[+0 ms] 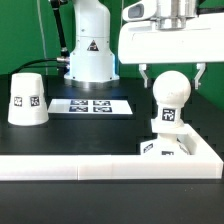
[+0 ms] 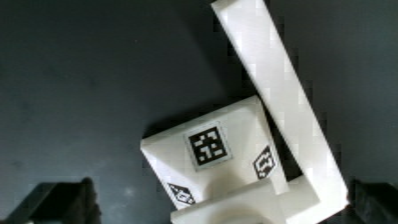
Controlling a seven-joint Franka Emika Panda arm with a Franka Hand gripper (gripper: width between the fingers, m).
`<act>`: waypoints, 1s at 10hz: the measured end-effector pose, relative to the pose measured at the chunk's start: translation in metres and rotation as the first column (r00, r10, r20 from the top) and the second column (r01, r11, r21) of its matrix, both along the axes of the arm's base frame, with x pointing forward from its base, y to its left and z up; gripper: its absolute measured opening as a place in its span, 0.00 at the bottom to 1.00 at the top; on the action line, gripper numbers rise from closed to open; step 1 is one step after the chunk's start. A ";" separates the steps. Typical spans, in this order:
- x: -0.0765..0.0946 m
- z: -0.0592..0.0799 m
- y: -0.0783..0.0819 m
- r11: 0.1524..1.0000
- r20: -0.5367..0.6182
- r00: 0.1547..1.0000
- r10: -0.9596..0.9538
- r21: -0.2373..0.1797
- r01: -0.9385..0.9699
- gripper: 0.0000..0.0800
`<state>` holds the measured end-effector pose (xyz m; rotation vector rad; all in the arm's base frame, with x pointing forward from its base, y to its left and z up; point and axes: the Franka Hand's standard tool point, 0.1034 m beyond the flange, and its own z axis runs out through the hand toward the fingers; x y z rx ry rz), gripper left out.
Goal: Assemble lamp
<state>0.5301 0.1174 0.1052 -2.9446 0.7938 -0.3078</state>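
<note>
The white round bulb (image 1: pixel 172 92) stands upright on the flat square base (image 1: pixel 185 148) at the exterior view's right, with tags on its stem and on the base. My gripper (image 1: pixel 172 80) hangs behind it, jaws open, with the bulb not between its fingers. The truncated-cone shade (image 1: pixel 27 98) stands alone at the exterior view's left. In the wrist view the tagged base (image 2: pixel 210 148) and part of the bulb (image 2: pixel 240 208) show along with my dark fingertips (image 2: pixel 63 200).
A white L-shaped rail (image 1: pixel 70 168) runs along the front and right of the base, and also shows in the wrist view (image 2: pixel 267 80). The marker board (image 1: pixel 90 104) lies mid-table. The big white robot pedestal (image 1: pixel 88 50) stands behind it.
</note>
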 end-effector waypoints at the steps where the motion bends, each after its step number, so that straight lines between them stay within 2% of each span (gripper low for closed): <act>1: 0.000 0.001 -0.003 0.999 0.012 0.999 0.031 -0.006 -0.031 0.87; 2: -0.012 0.002 -0.025 0.995 0.060 0.993 0.102 -0.026 -0.101 0.87; 3: -0.027 0.002 -0.048 0.989 0.059 0.988 0.145 -0.047 -0.142 0.87; 4: -0.036 0.002 -0.074 0.986 0.058 0.986 0.156 -0.061 -0.152 0.87; 5: -0.041 0.000 -0.093 0.989 0.050 0.989 0.140 -0.065 -0.136 0.87; 6: -0.039 0.000 -0.084 0.987 0.053 0.987 0.150 -0.062 -0.147 0.87; 7: -0.039 0.000 -0.087 0.983 0.051 0.984 0.173 -0.070 -0.170 0.87; 10: -0.038 0.000 -0.115 0.980 0.047 0.982 0.184 -0.089 -0.179 0.87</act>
